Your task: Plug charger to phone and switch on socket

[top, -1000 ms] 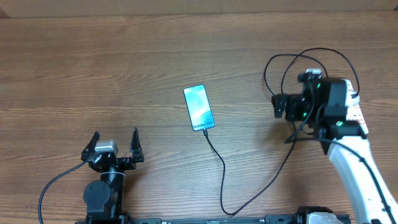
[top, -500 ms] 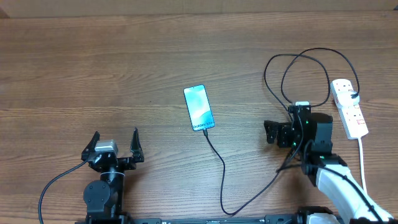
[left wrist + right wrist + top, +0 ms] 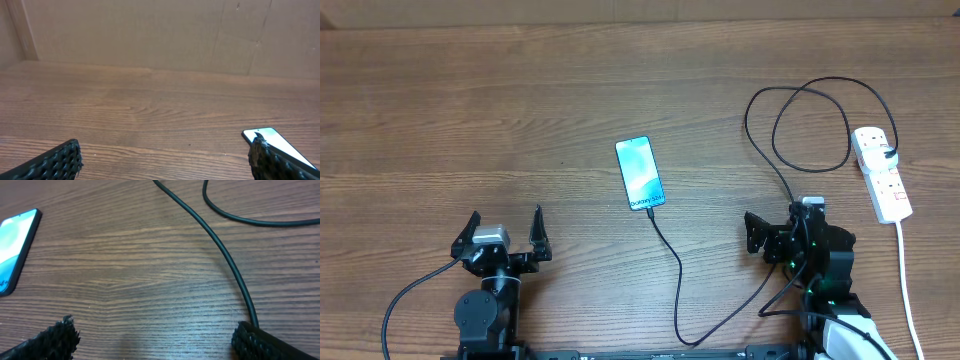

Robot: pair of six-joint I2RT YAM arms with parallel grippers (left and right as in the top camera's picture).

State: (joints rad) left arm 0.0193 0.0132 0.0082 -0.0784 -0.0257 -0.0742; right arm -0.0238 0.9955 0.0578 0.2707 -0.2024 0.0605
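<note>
The phone is lying flat on the surface, screen up, near the middle. Its long side is pointing away from the robot and leaning a little. The charger is reaching the near end of the phone. Its tip looks like it is sitting in there, but it is too small to be sure. The black cable is running toward the robot, bending to the right, passing the right jaws and looping up to the socket. The socket is lying far out on the right, its long side also pointing away from the robot. A black plug is sitting on its far end.

The left jaws are standing wide open and holding nothing, with the phone off to their right. The right jaws are standing wide open and holding nothing too. They are facing away from the robot, and the cable is running just beside one fingertip. I cannot tell if it is touching.

I am guessing the switch is the part left to do, though I cannot tell if it is on. The socket is lying to the right of the right jaws and farther from the robot. The right arm is much nearer to it than the left arm, so the right one is the one for pressing.
</note>
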